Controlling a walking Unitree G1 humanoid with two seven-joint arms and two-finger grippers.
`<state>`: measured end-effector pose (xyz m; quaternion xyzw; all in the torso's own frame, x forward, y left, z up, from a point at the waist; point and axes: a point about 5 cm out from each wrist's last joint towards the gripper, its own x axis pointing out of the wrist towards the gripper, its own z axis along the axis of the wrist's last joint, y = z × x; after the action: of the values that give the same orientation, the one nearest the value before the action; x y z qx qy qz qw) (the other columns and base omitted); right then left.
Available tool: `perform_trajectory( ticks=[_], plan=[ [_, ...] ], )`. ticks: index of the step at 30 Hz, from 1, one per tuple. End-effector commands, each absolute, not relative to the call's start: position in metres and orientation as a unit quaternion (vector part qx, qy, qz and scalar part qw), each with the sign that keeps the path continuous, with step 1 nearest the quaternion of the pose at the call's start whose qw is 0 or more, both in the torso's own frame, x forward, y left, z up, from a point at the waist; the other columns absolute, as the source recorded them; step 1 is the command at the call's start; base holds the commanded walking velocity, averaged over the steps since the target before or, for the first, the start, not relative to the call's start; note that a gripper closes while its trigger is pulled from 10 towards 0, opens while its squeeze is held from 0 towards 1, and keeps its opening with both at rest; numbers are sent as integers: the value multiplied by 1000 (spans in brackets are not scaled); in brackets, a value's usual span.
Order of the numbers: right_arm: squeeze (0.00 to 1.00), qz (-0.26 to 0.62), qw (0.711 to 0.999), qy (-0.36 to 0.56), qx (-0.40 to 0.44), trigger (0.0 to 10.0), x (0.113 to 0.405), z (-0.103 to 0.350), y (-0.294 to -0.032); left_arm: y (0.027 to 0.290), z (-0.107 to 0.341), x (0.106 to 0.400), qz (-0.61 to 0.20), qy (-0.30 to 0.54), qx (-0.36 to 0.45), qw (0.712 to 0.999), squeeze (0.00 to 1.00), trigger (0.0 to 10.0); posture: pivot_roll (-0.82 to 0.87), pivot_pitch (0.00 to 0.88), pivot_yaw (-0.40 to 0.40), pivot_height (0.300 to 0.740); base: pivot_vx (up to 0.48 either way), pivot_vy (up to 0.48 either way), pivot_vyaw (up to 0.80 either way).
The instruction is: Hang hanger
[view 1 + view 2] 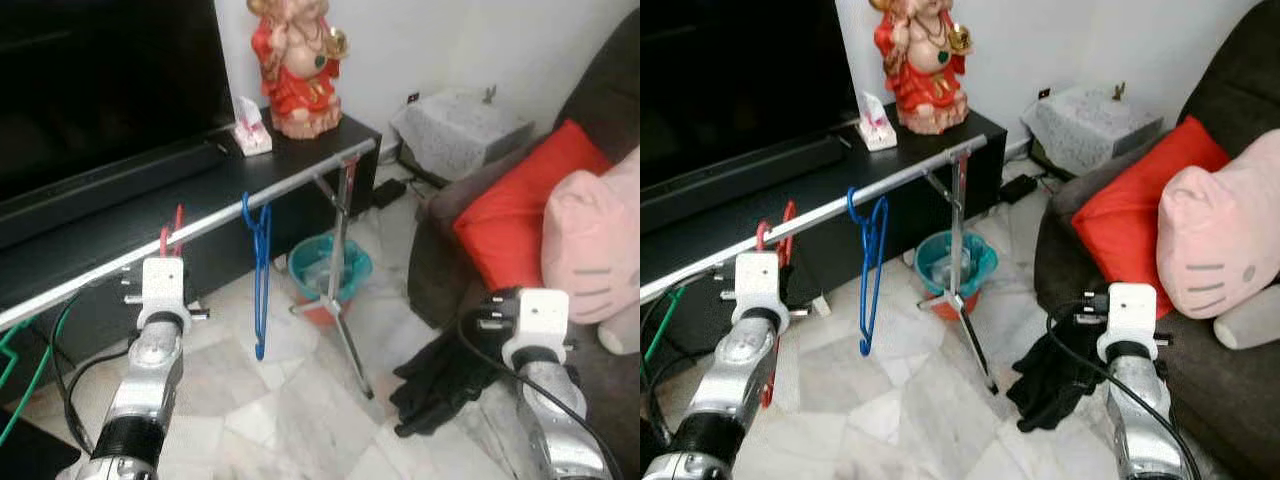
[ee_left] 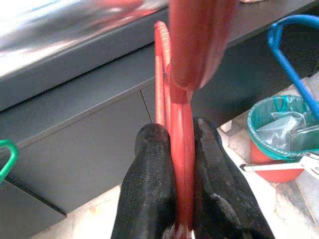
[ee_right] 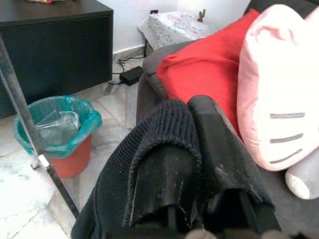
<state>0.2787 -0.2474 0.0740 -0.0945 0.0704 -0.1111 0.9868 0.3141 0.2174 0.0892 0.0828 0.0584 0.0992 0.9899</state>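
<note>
One red hanger (image 2: 180,124), pinched between the black fingers (image 2: 149,189) of the left gripper (image 2: 179,164), raised to the silver rail (image 1: 230,215); its hook shows above the rail line in the head views, though whether it rests on the rail or merely stands against it cannot be told. Judged status: hanging nearly done, with seating the hook and letting go left to do.

One blue hanger (image 1: 260,270), already on the rail, dangling just beside the red one toward the rack's upright post.

One green hanger (image 1: 20,370), at the robot's far left, below the rail (its hook is out of sight, so its hanging cannot be confirmed).

One rack, single rail, one upright with splayed feet (image 1: 345,300).

One right gripper (image 3: 199,164), held low near the sofa, clenched on one black knitted garment (image 1: 1050,380) that trails to the floor; a garment forms no part of the stated job.

One bin with teal liner (image 1: 330,270), standing behind the rack's foot.

One red figurine (image 1: 300,65) and one tissue pack (image 1: 252,130), both on the dark cabinet (image 1: 355,130).

One red cushion (image 1: 1130,210) and one pink plush pillow (image 1: 1220,240), both on the sofa.

Tally of hangers: three, with one surely hung, one in hand, one undetermined.
</note>
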Motion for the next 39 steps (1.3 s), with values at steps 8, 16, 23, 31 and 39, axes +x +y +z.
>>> perform_trajectory(
  ticks=[8, 16, 23, 31, 39],
  plan=[
    [0, -111, 987, 61, -95, 10000, 275, 76, -247, 219, 75, 283, 76, 56, 82, 992, 0, 10000, -4, 0, 33, 740, 0, 0, 0],
    [0, -111, 988, 58, -86, 10000, 271, 75, -238, 224, 56, 273, 75, 95, 91, 989, 0, 10000, -16, 0, 65, 740, 0, 0, 0],
    [0, -111, 989, 57, -80, 10000, 271, 75, -233, 221, 59, 281, 64, 90, 79, 991, 0, 10000, -40, 0, 72, 740, 0, 0, 0],
    [0, -111, 989, 54, -82, 10000, 270, 79, -235, 213, 57, 285, 56, 91, 70, 992, 0, 10000, -59, 0, 66, 740, 0, 0, 0],
    [0, -120, 987, 60, -87, 10000, 275, 80, -242, 206, 63, 291, 53, 79, 60, 994, 0, 10000, -16, 0, 51, 740, 0, 0, 0]
  ],
)
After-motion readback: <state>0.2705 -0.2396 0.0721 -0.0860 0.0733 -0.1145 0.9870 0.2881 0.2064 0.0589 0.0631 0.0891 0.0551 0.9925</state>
